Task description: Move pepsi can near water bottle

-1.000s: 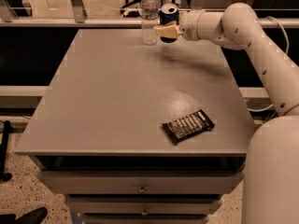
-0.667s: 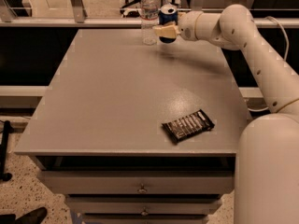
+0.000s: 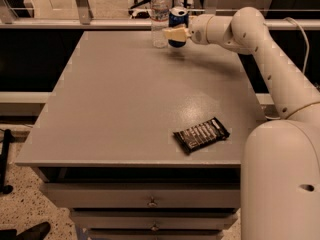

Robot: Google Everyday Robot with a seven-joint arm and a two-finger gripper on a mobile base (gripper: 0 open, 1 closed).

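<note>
The pepsi can [image 3: 178, 19], blue with a silver top, is at the far edge of the grey table [image 3: 125, 109], just right of the water bottle [image 3: 159, 17]. The bottle is clear, with a white cap, and stands upright. My gripper [image 3: 174, 33] reaches in from the right on the white arm [image 3: 240, 29] and is opening around the can's lower part. The can is upright and seems to hang just above the tabletop. Its lower half is hidden behind my pale fingers [image 3: 172, 33].
A flat dark snack wrapper [image 3: 201, 134] lies near the table's front right. Drawers [image 3: 150, 201] sit under the tabletop. A railing [image 3: 80, 4] runs behind the far edge. My white base [image 3: 280, 184] stands at the front right corner.
The gripper and can have shifted very slightly left, closer to the water bottle. Nothing else has moved.
</note>
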